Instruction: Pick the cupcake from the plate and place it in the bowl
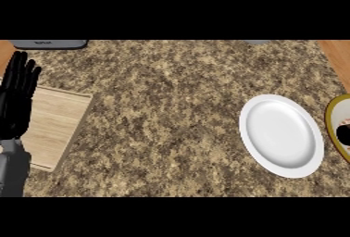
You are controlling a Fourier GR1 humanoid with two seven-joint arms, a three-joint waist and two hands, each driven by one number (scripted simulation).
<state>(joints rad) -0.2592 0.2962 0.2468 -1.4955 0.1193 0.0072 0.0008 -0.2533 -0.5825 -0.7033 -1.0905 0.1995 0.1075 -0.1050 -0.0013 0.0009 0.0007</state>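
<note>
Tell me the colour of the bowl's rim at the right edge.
Yellow rim on the bowl, seen in the head view.

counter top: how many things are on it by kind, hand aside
white plate: 1, nothing on it
yellow-rimmed bowl: 1, cut off at the right edge
wooden board: 1, partly under the left hand
grey objects at the top edge: 2
total: 5

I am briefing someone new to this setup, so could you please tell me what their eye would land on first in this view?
The white plate stands out most, lying bare at the right on the speckled counter. At the far left the black left hand rests open, fingers up, over a wooden cutting board. A yellow-rimmed bowl is cut off by the right edge, with something dark showing inside it.
</note>
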